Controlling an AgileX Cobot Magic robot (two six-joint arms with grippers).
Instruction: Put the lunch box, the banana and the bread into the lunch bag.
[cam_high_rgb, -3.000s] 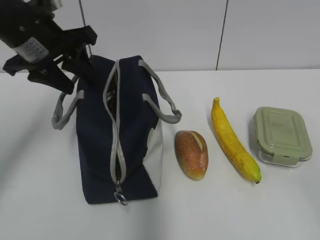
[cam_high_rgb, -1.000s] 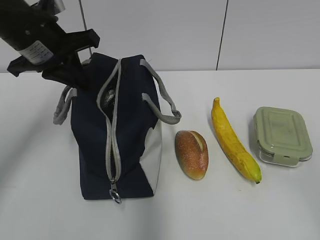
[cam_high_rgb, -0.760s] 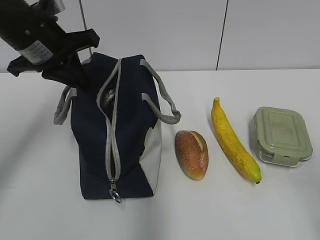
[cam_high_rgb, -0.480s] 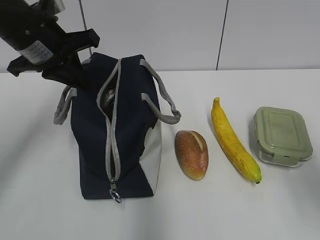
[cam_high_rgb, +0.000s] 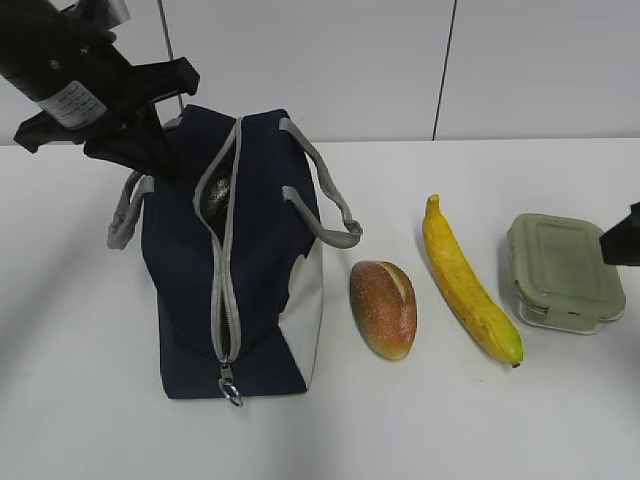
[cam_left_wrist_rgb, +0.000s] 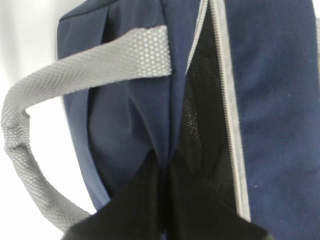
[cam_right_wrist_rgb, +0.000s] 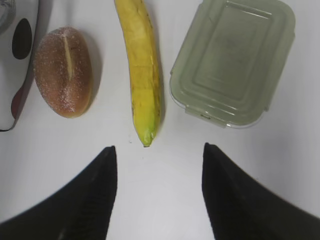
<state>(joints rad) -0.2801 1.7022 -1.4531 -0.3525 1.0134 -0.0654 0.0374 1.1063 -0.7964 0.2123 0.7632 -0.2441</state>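
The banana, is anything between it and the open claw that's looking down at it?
Nothing visible. In the right wrist view the right gripper hangs open above bare table, and the banana lies just ahead, with the bread and lunch box beside it.

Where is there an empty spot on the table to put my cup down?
The widest bare stretch of table is along the front edge, in front of the bread, banana and lunch box. There is also room left of the bag. Between the bag and the lunch box it is crowded, with only narrow gaps.
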